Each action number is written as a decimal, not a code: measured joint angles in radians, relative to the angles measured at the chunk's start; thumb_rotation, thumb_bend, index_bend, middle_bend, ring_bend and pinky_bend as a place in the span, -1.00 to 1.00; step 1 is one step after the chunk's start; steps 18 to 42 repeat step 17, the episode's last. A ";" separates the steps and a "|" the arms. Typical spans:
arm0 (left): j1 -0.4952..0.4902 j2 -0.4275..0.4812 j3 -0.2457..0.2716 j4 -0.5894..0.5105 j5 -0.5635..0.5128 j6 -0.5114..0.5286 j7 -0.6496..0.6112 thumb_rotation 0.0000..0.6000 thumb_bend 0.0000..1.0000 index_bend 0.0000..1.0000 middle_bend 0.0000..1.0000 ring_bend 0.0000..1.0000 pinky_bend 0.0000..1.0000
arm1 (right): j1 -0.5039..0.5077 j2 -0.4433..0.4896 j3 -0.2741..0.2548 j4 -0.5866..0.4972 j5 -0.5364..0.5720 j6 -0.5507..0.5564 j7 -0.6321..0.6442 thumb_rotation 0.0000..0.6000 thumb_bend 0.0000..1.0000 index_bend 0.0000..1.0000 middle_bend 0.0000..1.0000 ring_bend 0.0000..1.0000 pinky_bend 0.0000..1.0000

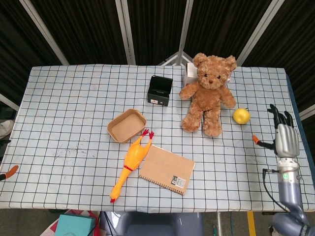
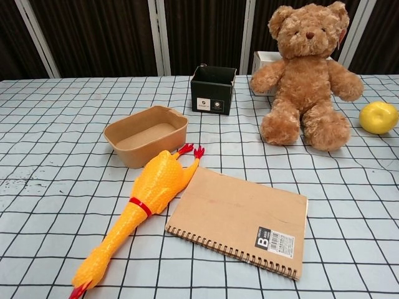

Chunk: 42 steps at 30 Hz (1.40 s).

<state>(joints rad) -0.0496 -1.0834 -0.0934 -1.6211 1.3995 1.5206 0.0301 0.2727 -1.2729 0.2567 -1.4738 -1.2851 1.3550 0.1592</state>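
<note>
**Right hand free, yellow fruit alone beside the bear**

Of the left hand [image 1: 7, 171] only an orange tip showed at the left edge of the head view, over the edge of the checked surface [image 1: 74, 98]. That hand was spread.

Moving to the right, a brown paper tray [image 1: 127, 125] stood empty near the middle of the surface. A rubber chicken [image 1: 132, 164] lay just in front of it, with its red feet toward the tray. Close beside the chicken lay a spiral notebook [image 1: 167, 169]. Behind these stood a small black box [image 1: 160, 90], and further right sat a teddy bear [image 1: 207, 93], upright, with a white box [image 1: 188, 73] partly hidden behind its shoulder.

The yellow fruit [image 1: 241, 116] rested on the surface just beside the bear's outer leg, and nothing touched it. The right hand [image 1: 285, 140] was at the right edge of the surface, apart from the fruit. Its fingers were spread and pointed away from the robot, the orange-tipped thumb stood out to the side, and it held nothing. The chest view did not show it.

In my judgement, this was a moment with the hand free and the fruit set down. A grasp on the fruit would call for a reach inward and forward, and care not to push the bear.
</note>
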 measured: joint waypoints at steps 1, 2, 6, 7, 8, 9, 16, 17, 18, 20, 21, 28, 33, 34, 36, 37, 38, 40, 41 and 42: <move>0.003 0.002 0.002 0.000 0.005 0.006 -0.004 1.00 -0.46 -0.51 -0.99 -1.00 -0.73 | -0.023 0.010 -0.028 -0.010 -0.049 0.034 0.000 1.00 -0.61 -0.93 -0.59 -0.76 -1.00; 0.005 0.003 0.002 0.001 0.007 0.009 -0.007 1.00 -0.46 -0.51 -0.99 -1.00 -0.73 | -0.053 0.024 -0.067 -0.020 -0.113 0.074 -0.007 1.00 -0.61 -0.93 -0.59 -0.78 -1.00; 0.007 0.006 0.003 0.002 0.012 0.014 -0.021 1.00 -0.46 -0.51 -0.99 -1.00 -0.73 | -0.123 0.057 -0.164 -0.038 -0.246 0.143 -0.098 1.00 -0.61 -0.93 -0.61 -0.83 -1.00; 0.007 0.008 0.002 0.004 0.013 0.014 -0.026 1.00 -0.46 -0.51 -0.99 -1.00 -0.73 | -0.131 0.063 -0.175 -0.042 -0.256 0.149 -0.129 1.00 -0.61 -0.93 -0.63 -0.84 -1.00; 0.007 0.009 0.002 0.005 0.013 0.013 -0.029 1.00 -0.46 -0.51 -0.99 -1.00 -0.73 | -0.143 0.072 -0.187 -0.050 -0.263 0.154 -0.171 1.00 -0.61 -0.93 -0.66 -0.85 -1.00; 0.007 0.010 0.002 0.007 0.013 0.012 -0.032 1.00 -0.46 -0.51 -0.99 -1.00 -0.73 | -0.150 0.080 -0.197 -0.058 -0.265 0.155 -0.200 1.00 -0.61 -0.93 -0.67 -0.86 -1.00; 0.006 0.009 0.001 0.009 0.011 0.011 -0.025 1.00 -0.46 -0.51 -0.99 -1.00 -0.73 | -0.176 0.134 -0.229 -0.118 -0.240 0.126 -0.279 1.00 -0.61 -0.93 -0.71 -0.88 -1.00; 0.007 0.008 0.002 0.008 0.014 0.013 -0.023 1.00 -0.46 -0.51 -0.99 -1.00 -0.73 | -0.178 0.139 -0.230 -0.130 -0.234 0.121 -0.284 1.00 -0.61 -0.93 -0.71 -0.88 -1.00; 0.007 0.008 0.002 0.008 0.014 0.013 -0.023 1.00 -0.46 -0.51 -0.99 -1.00 -0.73 | -0.178 0.139 -0.230 -0.130 -0.234 0.121 -0.284 1.00 -0.61 -0.93 -0.71 -0.88 -1.00; 0.007 0.008 0.002 0.008 0.014 0.013 -0.023 1.00 -0.46 -0.51 -0.99 -1.00 -0.73 | -0.178 0.139 -0.230 -0.130 -0.234 0.121 -0.284 1.00 -0.61 -0.93 -0.71 -0.88 -1.00; 0.007 0.008 0.002 0.008 0.014 0.013 -0.023 1.00 -0.46 -0.51 -0.99 -1.00 -0.73 | -0.178 0.139 -0.230 -0.130 -0.234 0.121 -0.284 1.00 -0.61 -0.93 -0.71 -0.88 -1.00; 0.007 0.008 0.002 0.008 0.014 0.013 -0.023 1.00 -0.46 -0.51 -0.99 -1.00 -0.73 | -0.178 0.139 -0.230 -0.130 -0.234 0.121 -0.284 1.00 -0.61 -0.93 -0.71 -0.88 -1.00; 0.007 0.008 0.002 0.008 0.014 0.013 -0.023 1.00 -0.46 -0.51 -0.99 -1.00 -0.73 | -0.178 0.139 -0.230 -0.130 -0.234 0.121 -0.284 1.00 -0.61 -0.93 -0.71 -0.88 -1.00; 0.007 0.008 0.002 0.008 0.014 0.013 -0.023 1.00 -0.46 -0.51 -0.99 -1.00 -0.73 | -0.178 0.139 -0.230 -0.130 -0.234 0.121 -0.284 1.00 -0.61 -0.93 -0.71 -0.88 -1.00; 0.007 0.008 0.002 0.008 0.014 0.013 -0.023 1.00 -0.46 -0.51 -0.99 -1.00 -0.73 | -0.178 0.139 -0.230 -0.130 -0.234 0.121 -0.284 1.00 -0.61 -0.93 -0.71 -0.88 -1.00; 0.007 0.008 0.002 0.008 0.014 0.013 -0.023 1.00 -0.46 -0.51 -0.99 -1.00 -0.73 | -0.178 0.139 -0.230 -0.130 -0.234 0.121 -0.284 1.00 -0.61 -0.93 -0.71 -0.88 -1.00; 0.007 0.008 0.002 0.008 0.014 0.013 -0.023 1.00 -0.46 -0.51 -0.99 -1.00 -0.73 | -0.178 0.139 -0.230 -0.130 -0.234 0.121 -0.284 1.00 -0.61 -0.93 -0.71 -0.88 -1.00; 0.007 0.008 0.002 0.008 0.014 0.013 -0.023 1.00 -0.46 -0.51 -0.99 -1.00 -0.73 | -0.178 0.139 -0.230 -0.130 -0.234 0.121 -0.284 1.00 -0.61 -0.93 -0.71 -0.88 -1.00; 0.007 0.008 0.002 0.008 0.014 0.013 -0.023 1.00 -0.46 -0.51 -0.99 -1.00 -0.73 | -0.178 0.139 -0.230 -0.130 -0.234 0.121 -0.284 1.00 -0.61 -0.93 -0.71 -0.88 -1.00; 0.007 0.008 0.002 0.008 0.014 0.013 -0.023 1.00 -0.46 -0.51 -0.99 -1.00 -0.73 | -0.178 0.139 -0.230 -0.130 -0.234 0.121 -0.284 1.00 -0.61 -0.93 -0.71 -0.88 -1.00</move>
